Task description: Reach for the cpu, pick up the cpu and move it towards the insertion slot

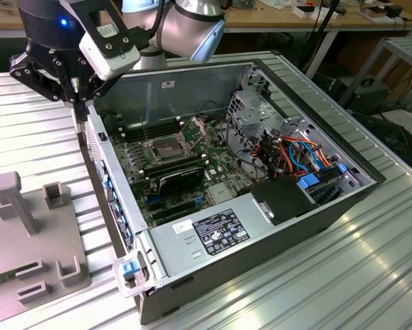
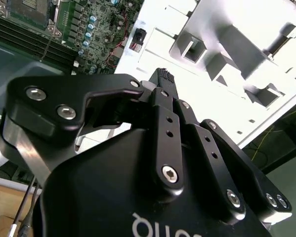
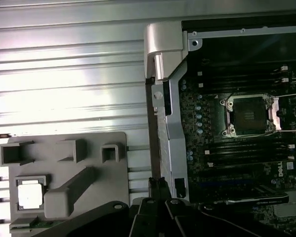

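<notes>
The cpu (image 3: 29, 194), a small pale square plate, lies in a pocket of the grey fixture plate (image 3: 93, 177) outside the computer case. My gripper (image 3: 157, 182) is shut with nothing between its fingertips. It hangs over the case's side wall, between the fixture plate and the motherboard and well away from the cpu. The exterior view shows the gripper (image 1: 78, 106) at the case's far corner on that view's left. The insertion slot (image 3: 249, 114), a silver-framed socket with a dark centre and its flap raised, sits on the green board (image 1: 166, 148); a corner of it shows in the second wrist view (image 2: 36, 7).
The open computer case (image 1: 261, 227) holds long black memory slots (image 3: 236, 148), a black finned block (image 1: 181, 177), a grey labelled box (image 1: 212, 234) and coloured cables (image 1: 298, 155). Grey posts (image 1: 13, 196) stand up from the fixture plate. A ribbed metal table (image 1: 371, 275) lies all around.
</notes>
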